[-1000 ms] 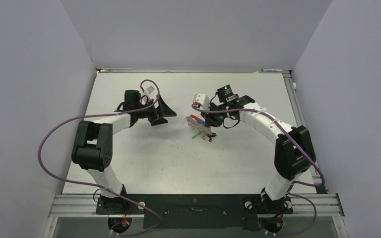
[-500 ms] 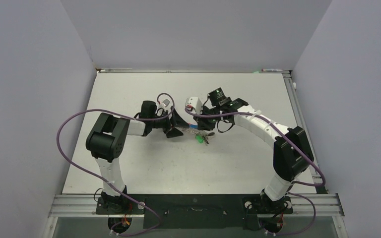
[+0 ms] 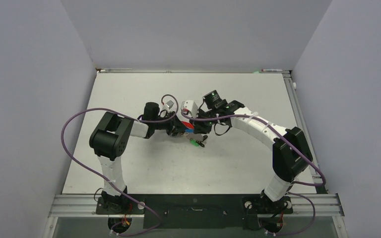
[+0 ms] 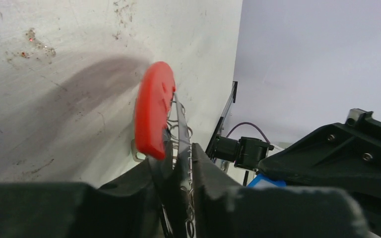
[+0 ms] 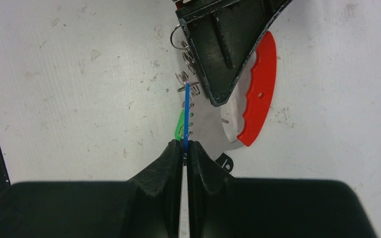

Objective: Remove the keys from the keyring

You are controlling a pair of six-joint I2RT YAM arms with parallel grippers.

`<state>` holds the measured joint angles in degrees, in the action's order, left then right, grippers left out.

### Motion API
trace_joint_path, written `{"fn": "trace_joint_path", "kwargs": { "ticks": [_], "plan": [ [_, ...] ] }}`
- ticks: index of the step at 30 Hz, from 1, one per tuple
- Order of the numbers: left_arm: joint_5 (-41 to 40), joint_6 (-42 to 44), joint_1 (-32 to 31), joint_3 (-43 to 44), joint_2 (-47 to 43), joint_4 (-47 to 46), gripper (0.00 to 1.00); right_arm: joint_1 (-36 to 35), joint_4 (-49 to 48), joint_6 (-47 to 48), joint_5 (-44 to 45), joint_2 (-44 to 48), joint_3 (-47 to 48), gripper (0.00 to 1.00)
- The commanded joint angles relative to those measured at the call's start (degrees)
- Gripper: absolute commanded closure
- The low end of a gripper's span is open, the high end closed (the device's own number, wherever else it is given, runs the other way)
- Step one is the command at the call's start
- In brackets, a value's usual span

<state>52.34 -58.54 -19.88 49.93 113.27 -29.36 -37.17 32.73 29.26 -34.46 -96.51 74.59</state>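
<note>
The keyring [image 5: 258,89] is a red arc joined to a grey metal plate, held just above the table's middle [image 3: 188,125]. My left gripper [image 4: 178,159] is shut on its grey metal part, with the red arc [image 4: 151,114] sticking out past the fingertips. My right gripper [image 5: 185,145] is shut on the blue-headed key [image 5: 186,111], seen edge-on. The green-headed key [image 5: 179,126] hangs just to its left and shows below the grippers in the top view [image 3: 193,143]. Small silvery rings [image 5: 186,74] lie beside the left finger [image 5: 223,44]. The two grippers [image 3: 181,130] [image 3: 197,130] meet tip to tip.
The white table [image 3: 129,163] is scuffed and speckled. Grey walls close it in on the left, back and right. Purple cables [image 3: 74,124] loop off both arms. The arm bases sit on the black rail [image 3: 193,206] at the near edge.
My left arm swung right to the keyring and its jaws went from wide open to closed on it. My right gripper drifted left, still holding the keys.
</note>
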Motion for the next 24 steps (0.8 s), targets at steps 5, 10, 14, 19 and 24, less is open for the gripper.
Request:
{"fn": "trace_joint_path", "kwargs": {
  "ticks": [5,10,14,19,24],
  "plan": [
    [3.9,7.5,0.6,1.3,-6.9,-1.9,1.00,3.9,2.8,-0.2,-12.1,2.8,2.4,0.54],
    [4.4,21.7,0.5,3.6,-14.2,10.1,1.00,15.1,0.7,-7.4,-24.9,3.9,6.4,0.16],
    [6.8,27.9,0.5,3.3,-19.9,11.6,1.00,19.9,-7.4,-15.3,-27.8,6.0,4.8,0.05],
    [9.1,37.6,-0.1,5.7,-26.4,17.3,1.00,19.7,-8.6,-17.0,-33.6,4.8,5.0,0.00],
    [9.1,40.6,0.0,4.9,-32.1,14.9,1.00,17.6,-15.4,-23.1,-35.8,5.0,2.6,0.00]
  ]
}}
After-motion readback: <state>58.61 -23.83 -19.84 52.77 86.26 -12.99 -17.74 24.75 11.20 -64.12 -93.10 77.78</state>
